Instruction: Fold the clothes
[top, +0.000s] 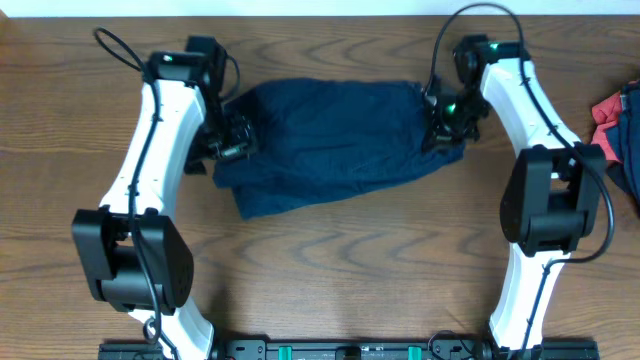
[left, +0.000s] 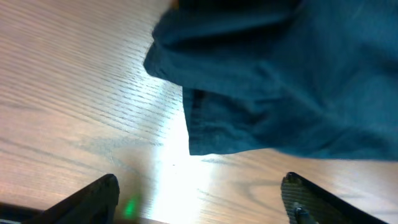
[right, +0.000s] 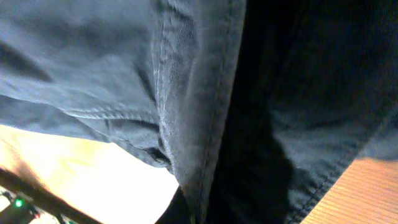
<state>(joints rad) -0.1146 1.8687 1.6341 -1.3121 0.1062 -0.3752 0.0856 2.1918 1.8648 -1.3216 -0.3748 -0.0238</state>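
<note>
The clothes (top: 330, 145) are a dark navy garment lying bunched across the middle of the wooden table. My left gripper (top: 228, 140) sits at the garment's left edge. In the left wrist view its two black fingers (left: 93, 200) stand wide apart and open over bare wood, with the garment's hemmed corner (left: 205, 134) just beyond them and nothing between them. My right gripper (top: 447, 122) is at the garment's right end. In the right wrist view the fabric (right: 186, 112) fills the frame and a seamed fold runs down into the jaws, which are hidden by the cloth and shut on it.
A red and dark cloth (top: 618, 125) lies at the table's right edge. Both arm bases stand near the front edge on a black rail (top: 340, 350). Bare wood (top: 340, 260) lies between the garment and the rail.
</note>
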